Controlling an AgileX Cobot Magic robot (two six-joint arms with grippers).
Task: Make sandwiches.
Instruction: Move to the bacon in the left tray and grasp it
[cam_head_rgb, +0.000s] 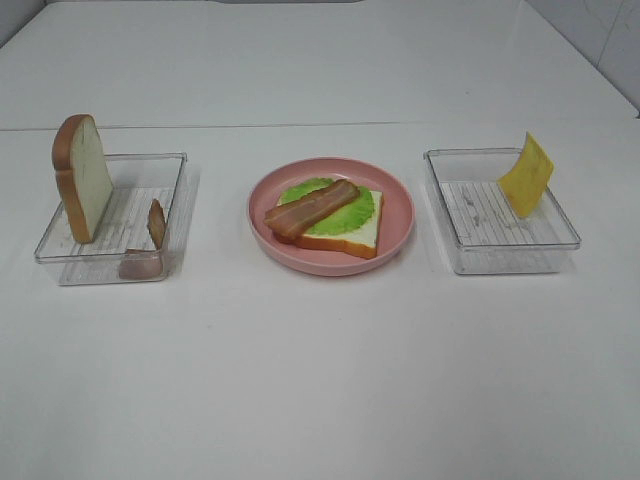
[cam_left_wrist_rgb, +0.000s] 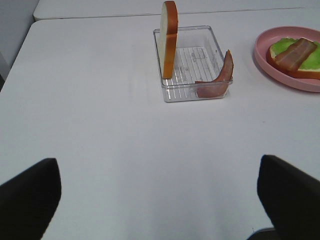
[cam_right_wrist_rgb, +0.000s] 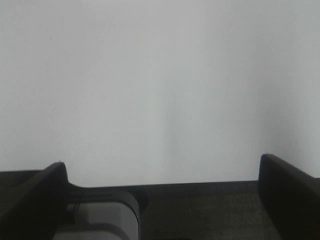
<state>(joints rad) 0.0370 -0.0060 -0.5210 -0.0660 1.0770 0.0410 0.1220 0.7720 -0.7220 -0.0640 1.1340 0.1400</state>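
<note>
The half-built sandwich (cam_head_rgb: 325, 210), 1 white toy bread slice with orange-brown crust under ruffled green lettuce and 1 reddish-brown bacon strip, lies on the round pink plate (cam_head_rgb: 402, 215) mid white table (cam_head_rgb: 320, 380). Only the high view shows the yellow cheese square (cam_head_rgb: 527, 173) leaning in the right clear plastic tray (cam_head_rgb: 510, 258). The left gripper (cam_left_wrist_rgb: 160, 200) and right gripper (cam_right_wrist_rgb: 160, 200) gape wide, each holding nothing.

A clear plastic rectangular tray (cam_left_wrist_rgb: 197, 60) sits on the white worktop (cam_left_wrist_rgb: 100, 130), far from the left gripper (cam_left_wrist_rgb: 157, 162), whose dark jaws stand wide apart with nothing between them. In the tray, a white toy bread slice with orange-brown crust (cam_left_wrist_rgb: 169, 45) stands upright along the left wall. A reddish-brown bacon strip (cam_left_wrist_rgb: 220, 80) curls in the near right corner. Right of the tray, a round pink plate (cam_left_wrist_rgb: 262, 55) carries an open sandwich (cam_left_wrist_rgb: 295, 55) of bread, green lettuce and bacon.
</note>
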